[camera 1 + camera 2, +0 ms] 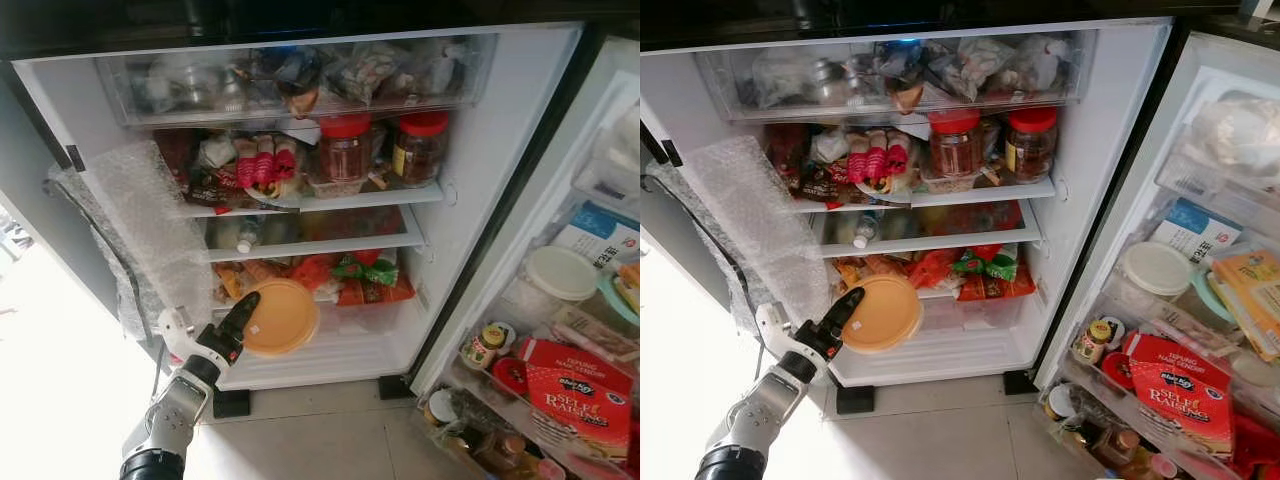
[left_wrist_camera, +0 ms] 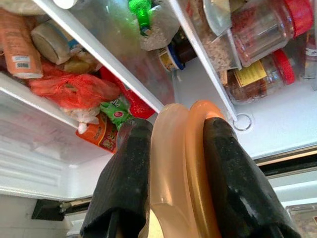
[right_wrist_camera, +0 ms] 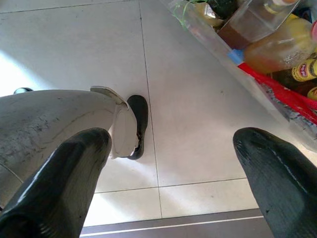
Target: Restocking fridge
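While left gripper (image 1: 243, 312) jaws clench orange lid (image 1: 281, 317) by rim at fridge (image 1: 500, 150) bottom shelf: prob. light, stiff, slick plastic; edge grip ok. Right gripper (image 3: 173, 168) jaws released, over floor.

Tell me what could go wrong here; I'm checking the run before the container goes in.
The left gripper pinches the orange container only at its rim, so it could slip or tilt. The bottom shelf behind it is already crowded with packets, so pushing in may shove them. The bubble wrap hangs close beside the arm and might snag.
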`<state>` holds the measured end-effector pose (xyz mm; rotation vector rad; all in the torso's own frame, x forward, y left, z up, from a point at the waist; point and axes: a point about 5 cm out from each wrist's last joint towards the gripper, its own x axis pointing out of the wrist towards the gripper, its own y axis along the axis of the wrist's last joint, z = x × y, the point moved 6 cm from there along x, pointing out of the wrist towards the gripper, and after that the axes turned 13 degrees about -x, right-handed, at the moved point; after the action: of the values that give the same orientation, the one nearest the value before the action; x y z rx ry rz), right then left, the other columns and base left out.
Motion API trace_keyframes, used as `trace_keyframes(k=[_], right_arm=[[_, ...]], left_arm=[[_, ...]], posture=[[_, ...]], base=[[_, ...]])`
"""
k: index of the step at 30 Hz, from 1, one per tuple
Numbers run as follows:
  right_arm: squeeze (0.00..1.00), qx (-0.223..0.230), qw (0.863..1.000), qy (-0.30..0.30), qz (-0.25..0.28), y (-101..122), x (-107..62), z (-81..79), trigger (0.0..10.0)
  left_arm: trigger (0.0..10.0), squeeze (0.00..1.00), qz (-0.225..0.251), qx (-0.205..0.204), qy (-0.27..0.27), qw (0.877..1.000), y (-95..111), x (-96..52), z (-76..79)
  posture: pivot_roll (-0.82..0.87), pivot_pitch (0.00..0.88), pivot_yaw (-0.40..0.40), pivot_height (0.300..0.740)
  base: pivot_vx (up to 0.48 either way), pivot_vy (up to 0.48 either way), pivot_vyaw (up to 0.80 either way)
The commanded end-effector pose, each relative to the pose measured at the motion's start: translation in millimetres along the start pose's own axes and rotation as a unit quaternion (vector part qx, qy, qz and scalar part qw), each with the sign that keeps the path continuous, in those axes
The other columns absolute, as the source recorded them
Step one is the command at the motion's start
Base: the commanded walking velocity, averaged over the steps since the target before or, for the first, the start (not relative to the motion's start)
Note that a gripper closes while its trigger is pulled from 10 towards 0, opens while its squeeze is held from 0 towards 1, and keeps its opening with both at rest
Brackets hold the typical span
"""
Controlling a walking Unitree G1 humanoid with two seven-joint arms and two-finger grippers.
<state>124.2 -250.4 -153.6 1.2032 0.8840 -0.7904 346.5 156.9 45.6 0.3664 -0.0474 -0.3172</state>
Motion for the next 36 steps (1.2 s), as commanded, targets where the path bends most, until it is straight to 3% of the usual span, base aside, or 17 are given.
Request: trace_keyframes(k=[1,24,28,36], right_arm=[[0.0,0.005,1.0,-0.001,0.001,-1,-0.6,0.7,10.0],[0.0,-0.008,1.0,-0.011,-0.002,-2,-0.9,3.2,10.0],[0.0,-0.042,0.998,-0.043,0.004,1,-1.8,11.9,10.0],[0.0,-0.053,0.997,-0.049,-0.001,-1,-2.0,13.6,10.0]], left_arm=[[10.0,0.0,0.002,0.013,0.005,1.0,4,-2.2,-2.7],[10.0,0.0,0.004,0.026,0.017,1.0,4,-3.1,-7.8],[10.0,0.0,0.003,0.03,0.018,0.999,4,-3.4,-8.0],[10.0,0.0,0.005,0.033,0.021,0.999,5,-4.0,-8.7]], posture=[[-0.18,0.056,0.011,0.74],[-0.18,0.039,0.016,0.74],[-0.18,0.054,0.014,0.74],[-0.18,0.066,0.009,0.74]], base=[[0.0,0.0,0.0],[0.0,0.0,0.0],[0.0,0.0,0.0],[0.0,0.0,0.0]])
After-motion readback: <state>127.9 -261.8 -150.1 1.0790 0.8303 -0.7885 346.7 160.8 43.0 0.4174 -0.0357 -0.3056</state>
